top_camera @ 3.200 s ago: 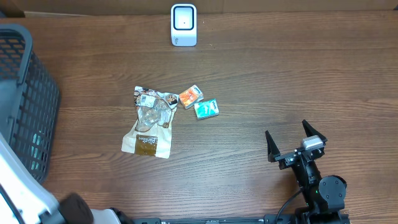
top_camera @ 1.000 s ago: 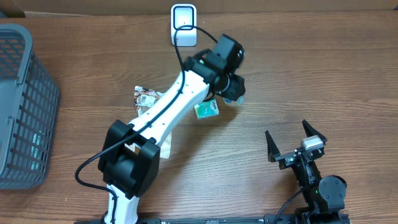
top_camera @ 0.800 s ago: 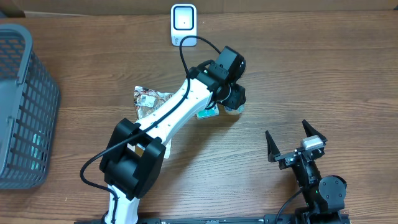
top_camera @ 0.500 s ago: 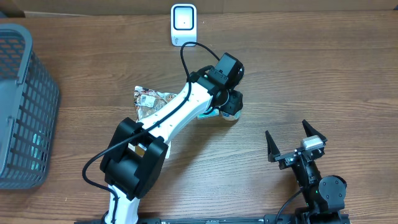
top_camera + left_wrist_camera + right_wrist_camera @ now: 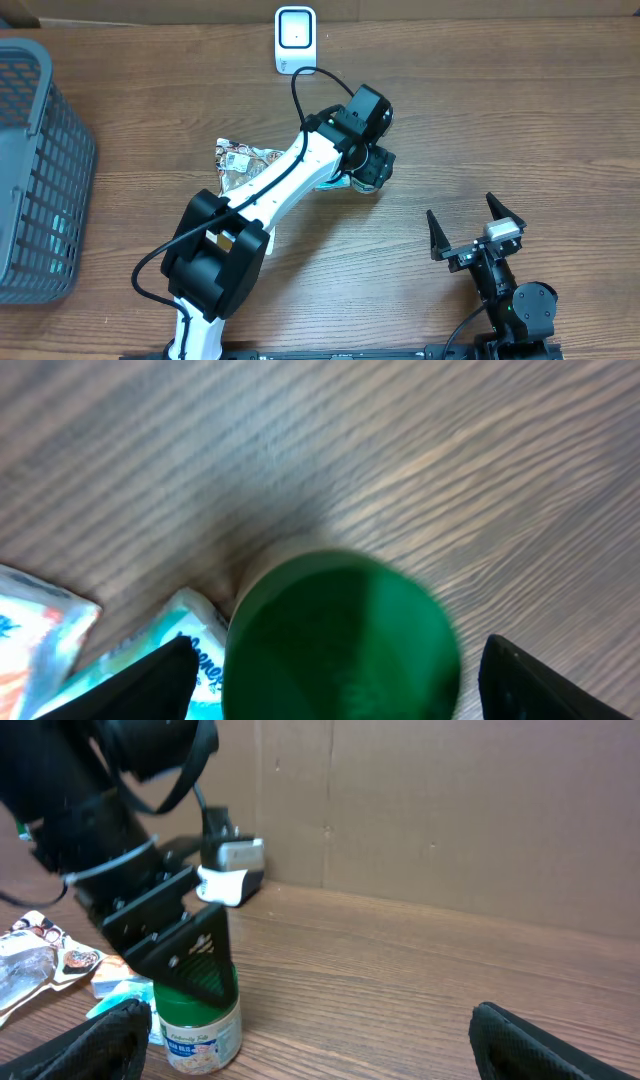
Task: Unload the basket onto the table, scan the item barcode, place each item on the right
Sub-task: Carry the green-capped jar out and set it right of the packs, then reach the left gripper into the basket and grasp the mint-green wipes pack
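Looks like a robotics lab w/ a mock shop checkout rigged up, not a real store. Evidence: white barcode scanner [image 5: 295,40] upright at far edge of wood-grain table [image 5: 500,120], grey plastic basket [image 5: 40,150] at left, grocery bits, e.g. snack bag [image 5: 238,160] & green-lid jar [image 5: 200,1020]. Left robot arm [image 5: 280,180] & right robot arm [image 5: 495,275] mounted at near edge. Plain cardboard wall [image 5: 450,810] behind.
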